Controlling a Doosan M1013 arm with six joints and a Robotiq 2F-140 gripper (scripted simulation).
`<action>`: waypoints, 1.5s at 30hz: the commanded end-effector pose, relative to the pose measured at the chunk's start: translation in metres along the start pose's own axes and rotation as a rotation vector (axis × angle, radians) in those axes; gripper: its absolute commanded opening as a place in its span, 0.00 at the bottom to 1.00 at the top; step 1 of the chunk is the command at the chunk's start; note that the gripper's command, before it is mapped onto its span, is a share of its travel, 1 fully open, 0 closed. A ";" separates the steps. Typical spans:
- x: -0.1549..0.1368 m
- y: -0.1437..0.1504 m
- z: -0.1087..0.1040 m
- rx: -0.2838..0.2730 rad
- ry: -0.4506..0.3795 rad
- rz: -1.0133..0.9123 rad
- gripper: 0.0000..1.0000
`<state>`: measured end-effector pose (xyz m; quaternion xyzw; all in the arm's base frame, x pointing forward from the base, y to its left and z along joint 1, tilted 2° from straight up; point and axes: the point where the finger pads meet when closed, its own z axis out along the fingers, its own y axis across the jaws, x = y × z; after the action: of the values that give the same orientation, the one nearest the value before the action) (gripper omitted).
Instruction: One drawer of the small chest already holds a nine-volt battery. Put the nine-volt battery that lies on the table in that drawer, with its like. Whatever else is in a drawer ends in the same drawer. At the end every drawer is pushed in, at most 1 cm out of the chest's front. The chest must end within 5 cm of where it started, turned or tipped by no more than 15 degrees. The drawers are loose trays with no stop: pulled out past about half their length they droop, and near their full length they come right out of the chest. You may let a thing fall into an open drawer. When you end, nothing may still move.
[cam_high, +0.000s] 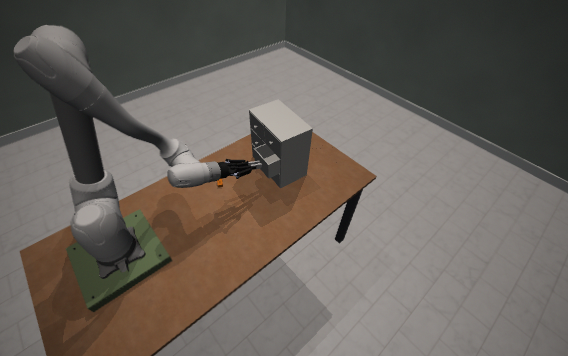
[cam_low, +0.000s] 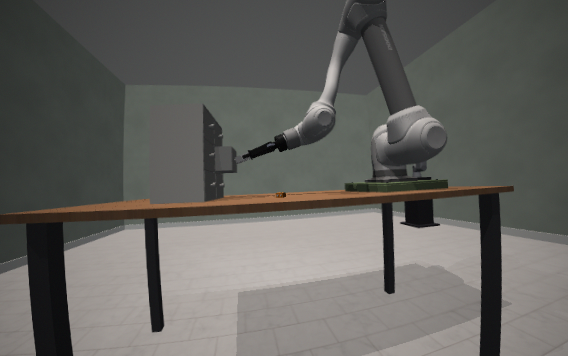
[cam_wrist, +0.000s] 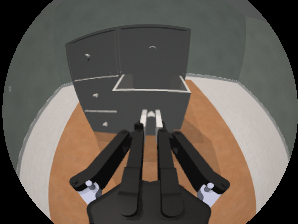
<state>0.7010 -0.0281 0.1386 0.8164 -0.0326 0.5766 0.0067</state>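
Note:
The small grey chest (cam_high: 296, 156) (cam_low: 177, 150) (cam_wrist: 95, 65) stands upright at the far end of the table. Its right-column middle drawer (cam_high: 272, 169) (cam_low: 226, 160) (cam_wrist: 131, 104) is pulled partly out and looks level. No battery can be made out in the visible part of its inside; its floor near the front is hidden. My gripper (cam_high: 257, 164) (cam_low: 240, 159) (cam_wrist: 151, 116) is shut on this drawer's knob, with one finger on each side. The orange nine-volt battery (cam_high: 220, 183) (cam_low: 281, 195) lies on the table, in front of the chest and below the arm's wrist.
The other drawer fronts in view, such as the upper right one (cam_wrist: 152, 60) and the left column's middle one (cam_wrist: 90, 92), look pushed in. The green base plate (cam_high: 155, 242) (cam_low: 435, 185) carries the arm at the other end of the wooden table (cam_high: 210, 280) (cam_low: 320, 198).

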 end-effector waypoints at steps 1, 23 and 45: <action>0.000 0.000 -0.001 0.000 0.000 0.000 0.08; 0.000 0.000 -0.001 0.000 0.000 0.000 0.10; -0.005 0.000 -0.015 0.000 0.000 0.000 0.20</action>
<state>0.6931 -0.0276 0.1386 0.8163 -0.0326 0.5766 0.0067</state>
